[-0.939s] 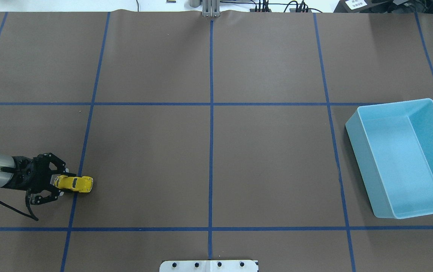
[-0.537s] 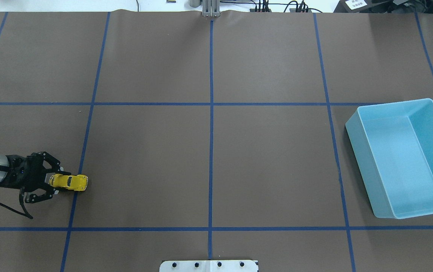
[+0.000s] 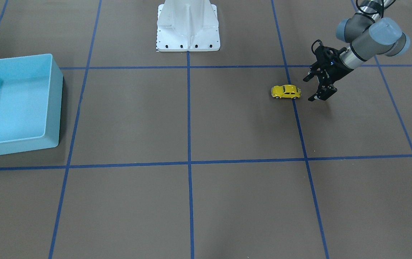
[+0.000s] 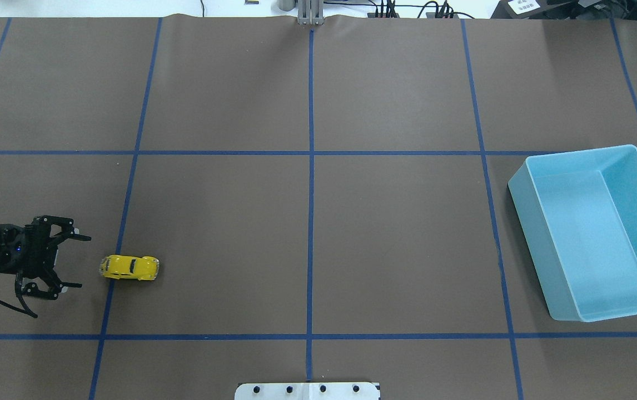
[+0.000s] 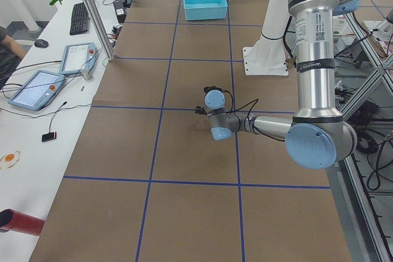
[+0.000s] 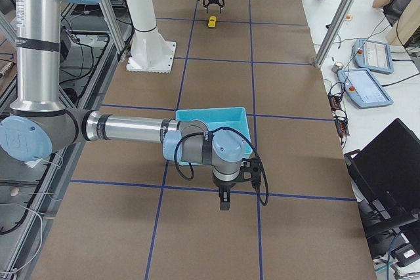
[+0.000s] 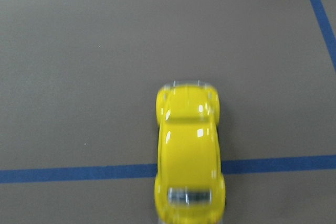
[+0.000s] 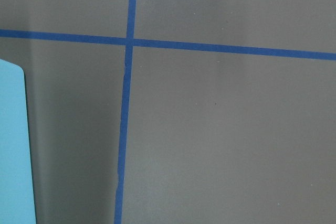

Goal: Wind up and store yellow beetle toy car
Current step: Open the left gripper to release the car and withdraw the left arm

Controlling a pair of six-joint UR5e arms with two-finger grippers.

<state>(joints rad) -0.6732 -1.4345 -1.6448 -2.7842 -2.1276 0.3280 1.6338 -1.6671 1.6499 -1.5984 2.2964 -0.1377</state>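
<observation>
Seen from overhead, the bench (image 4: 307,222) carries the light blue bin (image 4: 535,244) at 3 o'clock. At 9 o'clock the left hand (image 4: 85,262) gapes wide, empty and touching nothing. Whether the right hand (image 6: 223,202) is spread or closed I cannot tell. At the left hand's 3 o'clock, near but apart, stands the yellow beetle toy car (image 4: 129,267). It is probably light, rigid, glossy-slick and free-rolling, so pinch its flanks across the doors.

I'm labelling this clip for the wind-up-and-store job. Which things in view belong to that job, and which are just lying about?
Belongs to the job:
yellow beetle toy car, loose on the table
light blue bin
left gripper, open, apart from the car

Just lying about, on the side tables:
keyboard
computer mouse
teach pendants
laptop
</observation>
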